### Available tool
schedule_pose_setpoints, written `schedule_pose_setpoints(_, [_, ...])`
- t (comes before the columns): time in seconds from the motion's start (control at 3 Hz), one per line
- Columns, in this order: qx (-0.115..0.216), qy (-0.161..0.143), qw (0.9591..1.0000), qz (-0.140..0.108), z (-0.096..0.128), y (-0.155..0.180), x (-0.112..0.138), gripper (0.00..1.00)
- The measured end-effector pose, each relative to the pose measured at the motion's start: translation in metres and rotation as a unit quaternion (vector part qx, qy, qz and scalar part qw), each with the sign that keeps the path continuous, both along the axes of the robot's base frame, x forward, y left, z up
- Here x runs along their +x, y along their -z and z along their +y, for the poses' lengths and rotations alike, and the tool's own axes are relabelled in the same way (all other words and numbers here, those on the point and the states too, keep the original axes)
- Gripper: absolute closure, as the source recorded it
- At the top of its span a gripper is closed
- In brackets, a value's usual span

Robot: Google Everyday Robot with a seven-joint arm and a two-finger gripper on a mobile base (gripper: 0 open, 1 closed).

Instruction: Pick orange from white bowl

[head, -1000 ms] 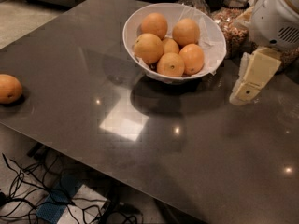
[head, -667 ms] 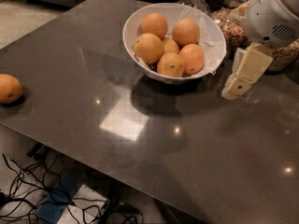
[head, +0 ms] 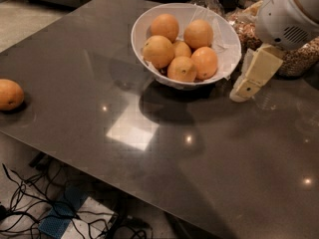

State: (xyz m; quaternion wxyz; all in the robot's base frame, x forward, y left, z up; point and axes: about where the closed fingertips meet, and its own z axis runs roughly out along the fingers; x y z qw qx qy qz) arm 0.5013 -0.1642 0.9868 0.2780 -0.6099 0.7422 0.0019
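The round, dimpled orange fruit [head: 204, 62] lies unpicked among its fellows in the wide white bowl [head: 227, 44]. The cream gripper [head: 242, 90] hangs just beside that bowl, carrying nothing; I cannot tell its opening. Reaching in, grasping and lifting remain.

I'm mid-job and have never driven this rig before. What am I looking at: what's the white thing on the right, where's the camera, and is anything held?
There is one camera, looking down on a dark table; where it is mounted isn't known. The white shape at right is the robot's arm. It ends in the cream gripper, which hangs just right of the white bowl, well above the table, with no fruit in it. The bowl holds six oranges. A lone orange lies at the table's left edge. Jars of grains stand behind the arm.
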Motion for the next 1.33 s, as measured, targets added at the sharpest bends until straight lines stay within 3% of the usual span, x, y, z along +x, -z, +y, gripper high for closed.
schedule_pose_setpoints(0.33, [0.033,0.004,0.9991,-0.026,0.002,-0.003,0.026,0.00])
schedule_pose_setpoints(0.67, [0.101,0.026,0.9934,-0.047,-0.009,-0.007,0.059,0.00])
schedule_pose_setpoints(1.0, [0.187,0.046,0.9801,-0.047,-0.009,-0.009,0.093,0.00])
schedule_pose_setpoints(1.33, [0.189,0.048,0.9798,-0.045,-0.008,-0.007,0.093,0.00])
